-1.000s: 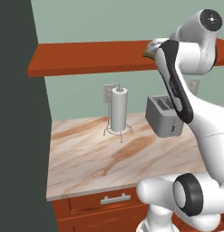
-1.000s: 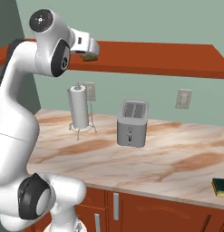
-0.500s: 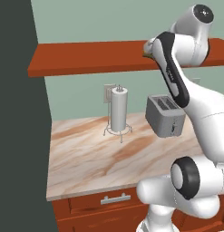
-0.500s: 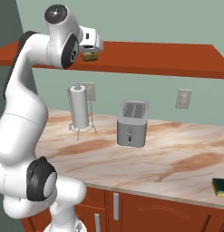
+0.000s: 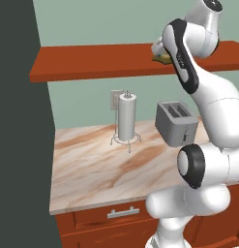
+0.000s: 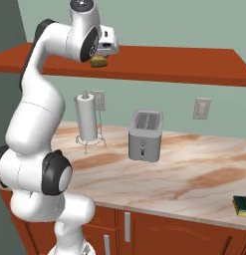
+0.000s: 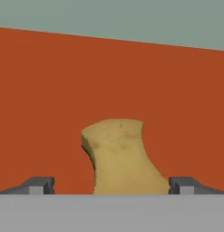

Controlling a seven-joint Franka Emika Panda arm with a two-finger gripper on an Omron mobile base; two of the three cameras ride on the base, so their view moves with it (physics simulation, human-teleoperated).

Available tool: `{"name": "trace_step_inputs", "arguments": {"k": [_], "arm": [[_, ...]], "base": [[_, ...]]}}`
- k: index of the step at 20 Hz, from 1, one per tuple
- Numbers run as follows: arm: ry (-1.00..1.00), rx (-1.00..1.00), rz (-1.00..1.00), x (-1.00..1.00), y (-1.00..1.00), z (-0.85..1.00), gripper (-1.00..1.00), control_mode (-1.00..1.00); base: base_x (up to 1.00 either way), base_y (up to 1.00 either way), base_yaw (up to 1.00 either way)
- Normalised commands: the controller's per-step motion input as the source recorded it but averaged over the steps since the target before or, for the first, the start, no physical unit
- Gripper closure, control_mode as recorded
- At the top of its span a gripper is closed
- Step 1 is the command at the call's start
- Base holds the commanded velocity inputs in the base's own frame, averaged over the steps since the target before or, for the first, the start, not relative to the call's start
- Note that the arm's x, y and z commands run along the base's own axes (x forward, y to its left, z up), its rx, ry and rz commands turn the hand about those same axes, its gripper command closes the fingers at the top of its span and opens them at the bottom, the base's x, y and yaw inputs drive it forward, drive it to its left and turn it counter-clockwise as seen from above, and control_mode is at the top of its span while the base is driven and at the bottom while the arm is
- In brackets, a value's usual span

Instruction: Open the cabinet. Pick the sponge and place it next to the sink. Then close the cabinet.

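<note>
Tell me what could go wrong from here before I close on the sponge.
1. The hand is wide open with the sponge between its fingertips, not gripped; closing off-centre could push the soft block along the cabinet instead of catching it.
2. The sponge sits high above the counter; a weak grip could drop it near the toaster or paper towel roll.
</note>
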Motion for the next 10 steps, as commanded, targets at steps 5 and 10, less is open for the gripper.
{"name": "trace_step_inputs", "arguments": {"k": [5, 10], "arm": [[0.06, 0.00, 0.08, 0.34, -0.05, 0.00, -1.00, -1.00], [0.07, -0.02, 0.06, 0.29, -0.02, -0.04, -1.00, -1.00]], "base": [[0.00, 0.00, 0.00], [0.00, 0.00, 0.00]]}}
